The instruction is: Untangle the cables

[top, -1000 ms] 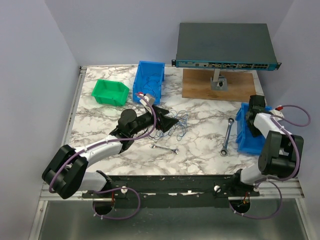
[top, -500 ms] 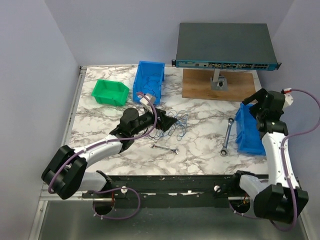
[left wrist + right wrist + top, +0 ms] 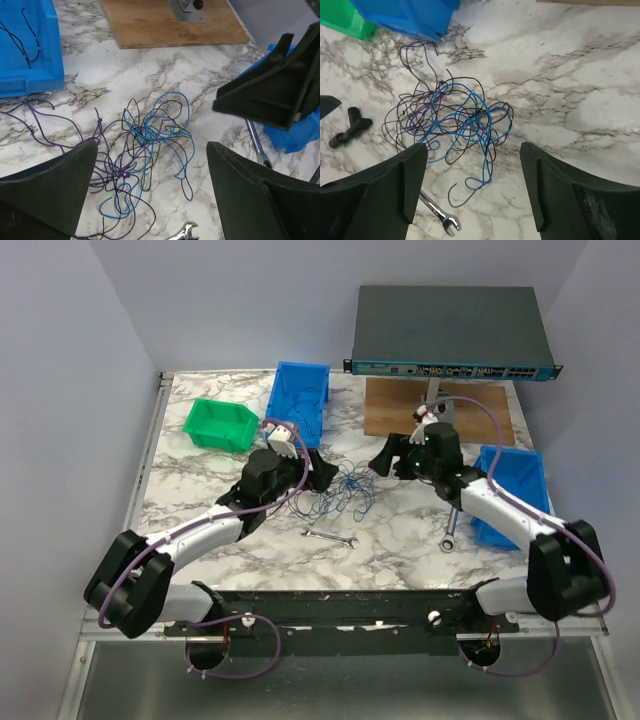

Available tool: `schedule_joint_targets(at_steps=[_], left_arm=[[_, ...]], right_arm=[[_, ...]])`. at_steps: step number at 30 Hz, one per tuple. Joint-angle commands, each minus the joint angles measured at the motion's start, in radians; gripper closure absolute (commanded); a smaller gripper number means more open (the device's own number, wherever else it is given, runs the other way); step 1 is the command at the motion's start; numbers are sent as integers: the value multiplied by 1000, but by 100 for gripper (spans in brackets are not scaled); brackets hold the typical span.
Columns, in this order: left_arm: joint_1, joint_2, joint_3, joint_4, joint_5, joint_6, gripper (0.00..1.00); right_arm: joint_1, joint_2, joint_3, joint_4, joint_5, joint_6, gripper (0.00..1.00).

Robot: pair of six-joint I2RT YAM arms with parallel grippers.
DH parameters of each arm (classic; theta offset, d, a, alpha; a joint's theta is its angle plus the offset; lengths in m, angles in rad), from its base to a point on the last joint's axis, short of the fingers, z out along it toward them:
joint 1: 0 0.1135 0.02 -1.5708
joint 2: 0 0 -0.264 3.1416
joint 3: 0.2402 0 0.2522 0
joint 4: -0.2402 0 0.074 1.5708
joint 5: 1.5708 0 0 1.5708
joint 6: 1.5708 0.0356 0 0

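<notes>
The cables (image 3: 345, 490), a loose knot of blue, black and purple wires, lie on the marble surface (image 3: 400, 530) just in front of the back blue bin (image 3: 298, 400). The left end effector (image 3: 325, 472) hangs near that bin, the right end effector (image 3: 385, 458) farther from it. Both are spread wide and hold nothing.

Cables (image 3: 345, 490) lying on bare worktop (image 3: 400, 530), reachable from above, left claw (image 3: 320, 471) spread just beside them on one side, right claw (image 3: 384, 459) spread near the other, blue bin (image 3: 281, 405) behind, wrench (image 3: 330, 537) just in front
</notes>
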Motion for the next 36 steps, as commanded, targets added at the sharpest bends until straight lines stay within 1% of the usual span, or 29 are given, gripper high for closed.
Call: schedule_joint_targets(at_steps=[1,4,8,9,11,12,13,15,16,17,18,20,21,22,23,24,26,28,30,33,35,36], left_arm=[[26,104,108,-92,76,-18,11],[35,181,185,-181,86,-23,16],[46,266,260,-274,103,-26,23],[48,292,287,-307,107,-26,24],[56,343,328,-350,150,-35,29],[59,369,339,-351,183,-44,31],[62,389,351,-353,207,-51,33],[68,432,377,-368,243,-60,35],[70,454,397,-382,265,-56,37],[72,471,415,-399,275,-54,39],[73,489,434,-419,281,-50,39],[72,511,453,-435,296,-46,39],[72,519,459,-439,305,-44,42],[72,527,465,-442,316,-42,48],[72,535,470,-443,329,-38,56],[73,543,476,-443,347,-38,69],[80,561,479,-429,389,-54,86],[89,570,472,-404,415,-75,98],[105,568,449,-370,426,-101,100],[145,514,350,-237,430,-161,100],[171,466,282,-153,423,-193,100],[183,445,257,-128,409,-203,100]], right_arm=[[59,163,12,222,-21,-46,23],[84,254,34,283,25,-2,34],[123,308,4,400,109,-1,51],[129,311,-10,421,124,0,59],[136,301,-48,484,133,1,79],[140,289,-68,522,139,1,84],[144,277,-93,547,149,1,86],[150,250,-134,592,182,-4,86],[152,241,-160,617,196,-5,87],[153,232,-175,635,225,-2,92],[153,225,-195,657,233,-1,93],[156,215,-223,690,241,0,93],[159,211,-237,716,246,0,93],[162,206,-258,737,258,1,93],[166,197,-273,756,282,2,94],[168,185,-288,764,315,7,93],[168,157,-309,767,377,20,89],[168,125,-331,767,432,27,89],[168,98,-356,781,488,41,90],[168,80,-378,788,565,67,91],[168,85,-373,769,623,92,98],[168,89,-366,752,657,105,99]])
